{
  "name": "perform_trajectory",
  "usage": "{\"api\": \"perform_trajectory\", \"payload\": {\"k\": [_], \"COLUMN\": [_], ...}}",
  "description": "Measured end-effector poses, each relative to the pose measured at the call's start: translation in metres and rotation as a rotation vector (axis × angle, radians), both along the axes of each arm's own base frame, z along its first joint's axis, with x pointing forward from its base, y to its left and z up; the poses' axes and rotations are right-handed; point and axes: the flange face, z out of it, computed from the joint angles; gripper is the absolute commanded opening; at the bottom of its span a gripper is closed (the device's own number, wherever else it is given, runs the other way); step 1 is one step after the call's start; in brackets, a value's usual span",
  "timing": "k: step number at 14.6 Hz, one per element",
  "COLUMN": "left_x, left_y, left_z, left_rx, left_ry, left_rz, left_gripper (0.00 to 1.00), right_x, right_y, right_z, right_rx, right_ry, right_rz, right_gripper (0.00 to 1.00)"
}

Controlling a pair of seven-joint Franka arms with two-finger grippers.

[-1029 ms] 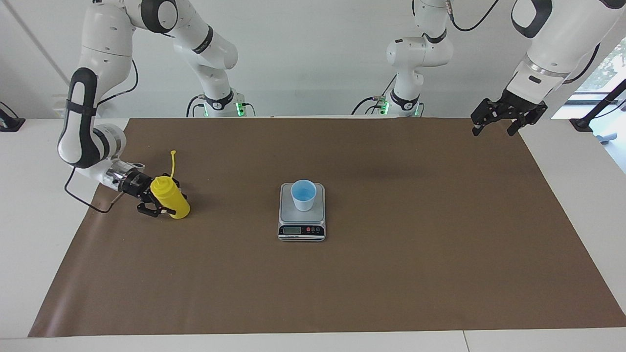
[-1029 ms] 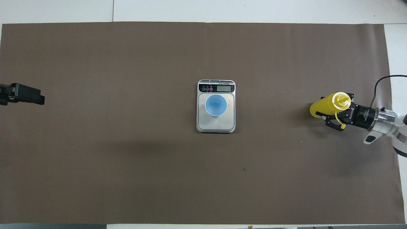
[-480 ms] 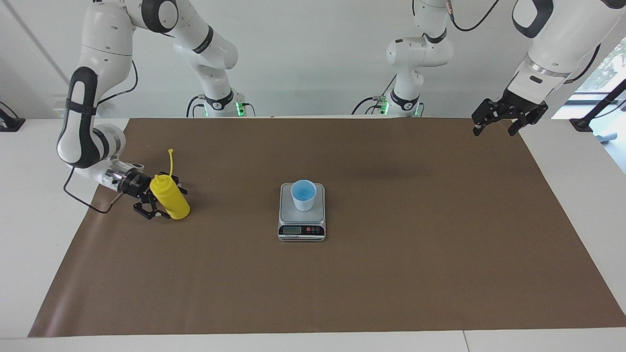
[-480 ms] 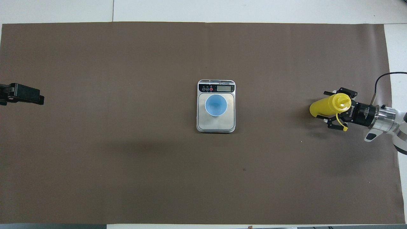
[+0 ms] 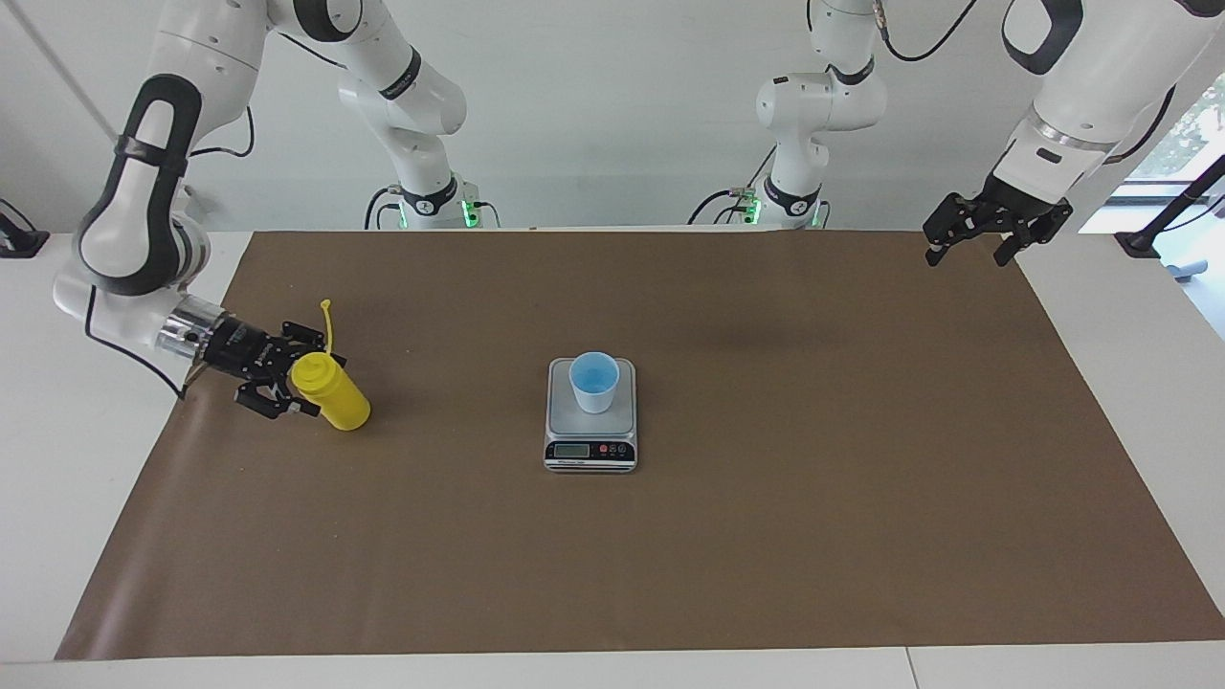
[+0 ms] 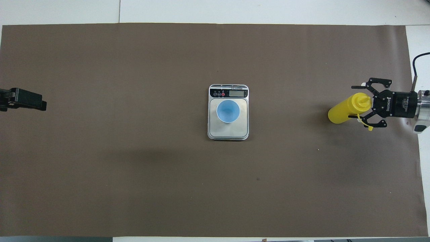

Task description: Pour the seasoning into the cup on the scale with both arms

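Seasoning (image 5: pixel 331 391) upright beside spread right end effector (image 5: pixel 295 380), cap strap clearest facing, left end effector (image 5: pixel 971 244) spread.

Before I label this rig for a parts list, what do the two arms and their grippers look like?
Both arms are glossy white, rounded jointed segments with black joint bands. The right gripper and left gripper are black open-link claws; the right one sits on a silver wrist collar with white lettering on its body. Black cables trail along both arms, and green lights glow at their bases.
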Motion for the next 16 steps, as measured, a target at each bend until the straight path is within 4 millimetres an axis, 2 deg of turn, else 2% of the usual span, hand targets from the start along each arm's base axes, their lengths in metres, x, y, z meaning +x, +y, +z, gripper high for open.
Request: {"api": "perform_trajectory", "payload": {"k": [2, 4, 5, 7, 9, 11, 13, 16], "left_x": [0.0, 0.0, 0.0, 0.0, 0.0, 0.0, 0.0, 0.0], "left_y": [0.0, 0.0, 0.0, 0.0, 0.0, 0.0, 0.001, 0.002], "left_z": [0.0, 0.0, 0.0, 0.0, 0.0, 0.0, 0.0, 0.0], "left_rx": [0.0, 0.0, 0.0, 0.0, 0.0, 0.0, 0.0, 0.0], "left_ry": [0.0, 0.0, 0.0, 0.001, 0.001, 0.001, 0.001, 0.001], "left_rz": [0.0, 0.0, 0.0, 0.0, 0.0, 0.001, 0.002, 0.004], "left_gripper": [1.0, 1.0, 1.0, 1.0, 1.0, 1.0, 1.0, 1.0], "right_x": [-0.007, -0.018, -0.023, -0.026, -0.023, -0.018, -0.014, -0.016], "right_y": [-0.003, -0.015, -0.022, -0.028, -0.026, -0.016, 0.003, 0.052], "right_z": [0.015, 0.026, 0.039, 0.078, 0.123, 0.162, 0.194, 0.236], "right_rx": [0.003, -0.015, -0.036, -0.091, -0.151, -0.196, -0.285, -0.425], "right_ry": [0.005, 0.017, 0.015, 0.004, 0.016, 0.009, -0.018, -0.061], "right_rz": [0.025, 0.063, 0.09, 0.142, 0.161, 0.173, 0.225, 0.332], "right_gripper": [1.0, 1.0, 1.0, 1.0, 1.0, 1.0, 1.0, 1.0]}}
